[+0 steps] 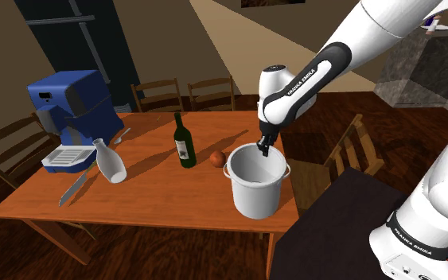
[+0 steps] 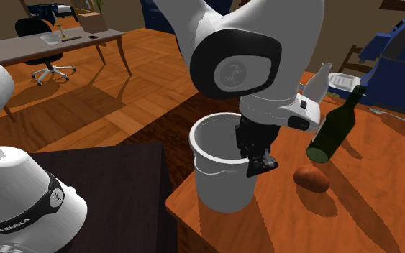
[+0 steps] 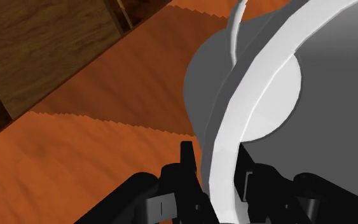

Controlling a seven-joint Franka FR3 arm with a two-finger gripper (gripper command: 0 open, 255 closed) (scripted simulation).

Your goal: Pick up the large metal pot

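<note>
The large pot (image 1: 255,187) is drawn plain white, with thin side handles, and stands upright at the table's corner nearest the stand. My black gripper (image 1: 265,147) comes down onto the pot's far rim. In the second exterior view the gripper (image 2: 258,162) straddles the pot (image 2: 219,180) wall, with one finger inside and one outside. Through the wrist camera the white rim (image 3: 254,108) runs between my fingers, and the gripper (image 3: 219,191) is open around it, not both fingers pressed against the wall.
On the wooden table (image 1: 150,191) stand a dark green bottle (image 1: 184,141) and a small brown round thing (image 1: 217,159) just beyond the pot. Further off are a white vase (image 1: 111,161), a knife (image 1: 72,189) and a blue machine (image 1: 71,107). A chair (image 1: 341,155) stands by the pot's side.
</note>
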